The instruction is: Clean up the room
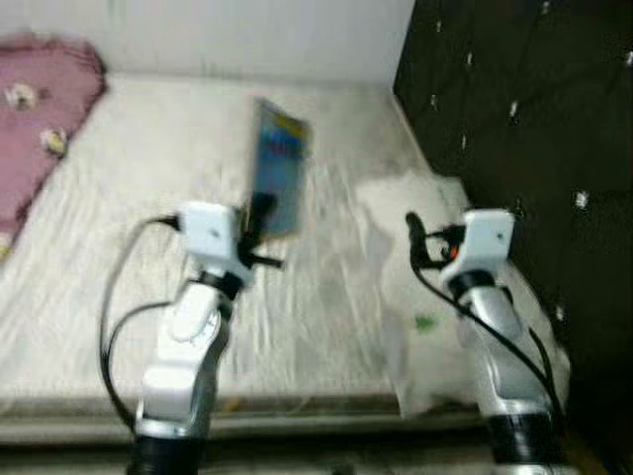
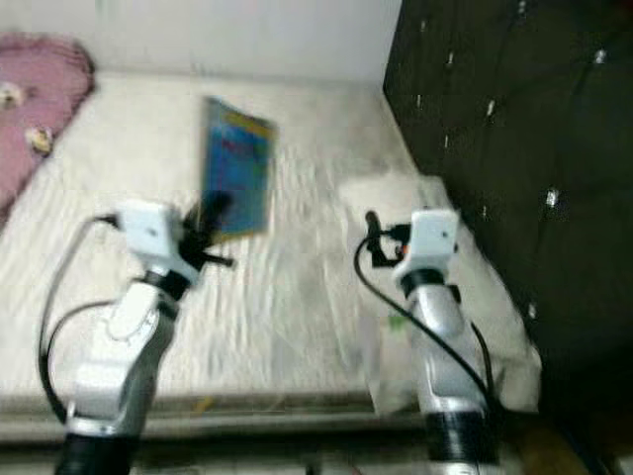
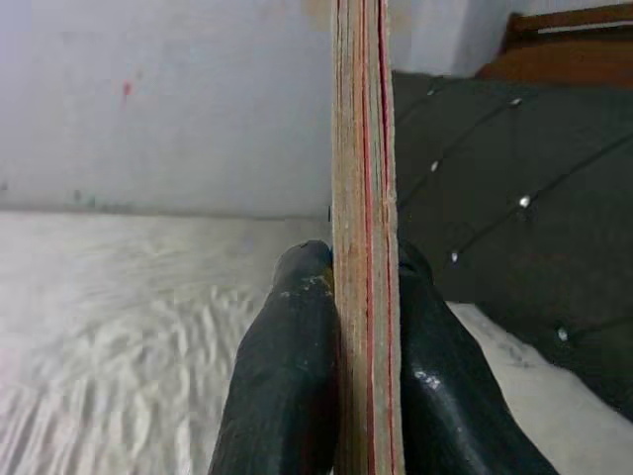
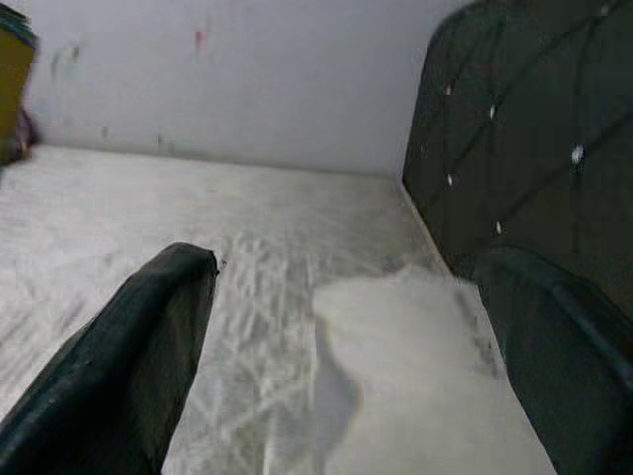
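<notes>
So the left gripper [image 1: 259, 220] had a blue book [image 1: 278, 168] pinched between its two black fingers [image 3: 287, 376], jaws clamped tight on the lower edge. The book stood pretty much upright, lifted above the white bed sheet [image 1: 148, 178], roughly mid-bed and a bit toward the far side. From the wrist view you could see the page edges and a red line running down the spine side. The right gripper [image 1: 413, 237] hovered over the right part of the bed with its jaws wide apart, holding nothing, near a white plastic bag [image 4: 415, 376] by the dark tufted headboard [image 1: 524, 129]. A pink blanket [image 1: 40, 109] sat bunched at the far left corner.
</notes>
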Robot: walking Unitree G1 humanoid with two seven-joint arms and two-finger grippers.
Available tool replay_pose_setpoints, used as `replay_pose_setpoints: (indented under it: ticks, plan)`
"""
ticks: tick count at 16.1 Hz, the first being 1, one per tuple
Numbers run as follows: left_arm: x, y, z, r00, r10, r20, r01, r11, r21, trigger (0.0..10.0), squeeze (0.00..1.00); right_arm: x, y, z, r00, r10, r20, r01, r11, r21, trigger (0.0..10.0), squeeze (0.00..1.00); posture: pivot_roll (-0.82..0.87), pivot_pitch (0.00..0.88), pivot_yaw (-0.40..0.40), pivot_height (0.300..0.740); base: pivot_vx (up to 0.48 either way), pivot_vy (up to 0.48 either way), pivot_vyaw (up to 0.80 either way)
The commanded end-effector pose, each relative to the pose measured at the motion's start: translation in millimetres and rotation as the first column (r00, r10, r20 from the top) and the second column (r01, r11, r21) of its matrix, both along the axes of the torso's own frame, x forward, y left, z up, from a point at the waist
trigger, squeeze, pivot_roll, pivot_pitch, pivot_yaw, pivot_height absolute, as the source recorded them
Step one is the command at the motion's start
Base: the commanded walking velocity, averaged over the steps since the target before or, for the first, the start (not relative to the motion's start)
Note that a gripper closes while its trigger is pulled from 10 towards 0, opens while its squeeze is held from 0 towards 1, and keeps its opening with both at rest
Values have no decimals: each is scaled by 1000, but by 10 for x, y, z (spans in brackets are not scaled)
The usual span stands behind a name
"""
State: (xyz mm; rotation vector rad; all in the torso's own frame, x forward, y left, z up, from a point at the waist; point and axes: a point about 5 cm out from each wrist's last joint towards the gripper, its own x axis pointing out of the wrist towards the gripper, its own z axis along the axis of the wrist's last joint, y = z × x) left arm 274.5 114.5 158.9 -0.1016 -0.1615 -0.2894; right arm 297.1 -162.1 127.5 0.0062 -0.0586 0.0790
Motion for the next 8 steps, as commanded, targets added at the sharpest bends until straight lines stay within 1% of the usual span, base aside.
replay_pose_setpoints:
  ticks: [1,2,6,7,8]
  plan:
    - [-2,130,95,998,47,49,-48,999,7,10000,0,20,100,62,999,32,22,-32,999,10,10000,0,-23,0,-73,740,394,0,0]
    - [2,131,84,998,54,41,-55,998,8,10000,0,20,100,61,999,32,22,-32,999,9,10000,0,-23,0,-73,740,270,0,0]
    - [31,166,-6,992,122,-11,-122,992,39,10000,0,17,92,60,999,30,20,-30,999,9,10000,0,-24,0,-74,740,0,0,0]
    - [48,235,-54,984,175,-40,-174,985,21,10000,0,14,93,58,999,30,19,-31,999,9,10000,0,-23,0,-75,740,0,0,0]
    - [58,277,-86,977,201,-66,-201,980,11,10000,0,10,93,56,999,31,19,-31,999,9,10000,0,-22,0,-75,740,0,0,0]
